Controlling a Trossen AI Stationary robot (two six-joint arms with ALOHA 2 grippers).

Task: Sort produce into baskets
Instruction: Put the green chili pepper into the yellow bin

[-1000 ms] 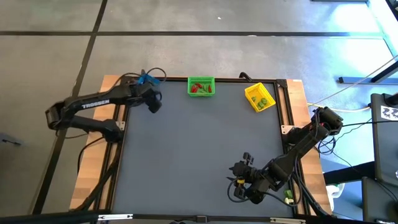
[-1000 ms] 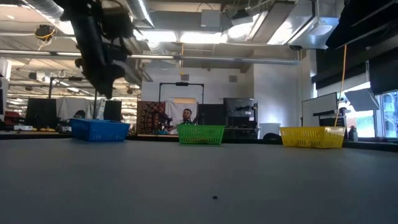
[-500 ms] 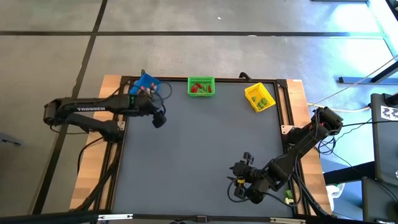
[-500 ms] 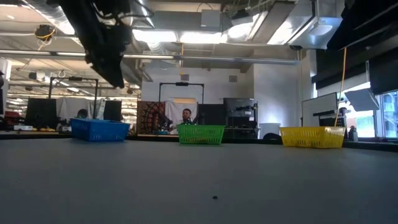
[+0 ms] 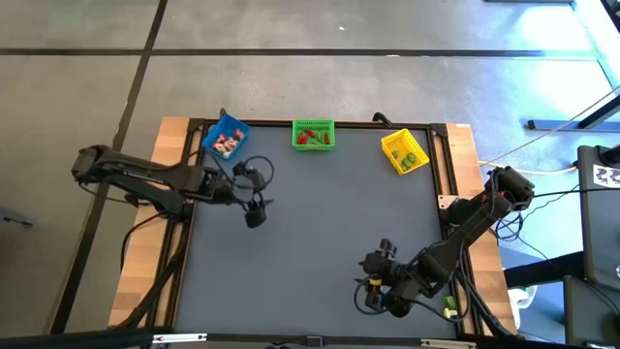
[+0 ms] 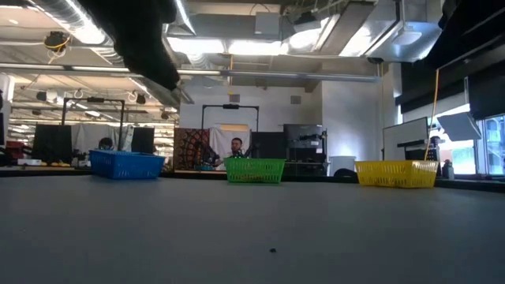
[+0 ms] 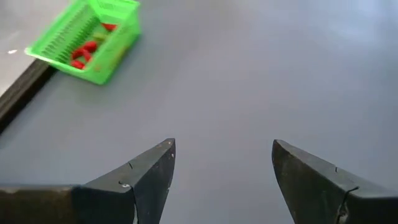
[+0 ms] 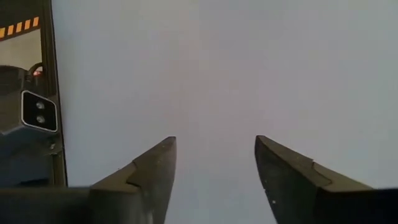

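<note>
left end effector spread, nothing between the fingers, hovering over bare surface on the left side, near the blue basket but clear of it; left wrist view has it facing the green basket. right end effector also spread and empty, parked at the near right edge, well apart from all baskets. risks as i read it: the only loose produce visible is a green piece and a pale one at the near right corner, beside the right arm, so the left arm may have nothing to pick nearby and could close on air; a tiny dark speck in the low view, can't tell what it is. also, if the left arm swings back to the far edge low, it could clip the blue basket's rim and shove it, since the basket sits skewed at the far left corner. containers: blue holds red and whitish pieces; green, far centre, holds mostly red pieces plus some green; yellow basket, far right, holds green pieces. looks mostly sorted, not quite done
</note>
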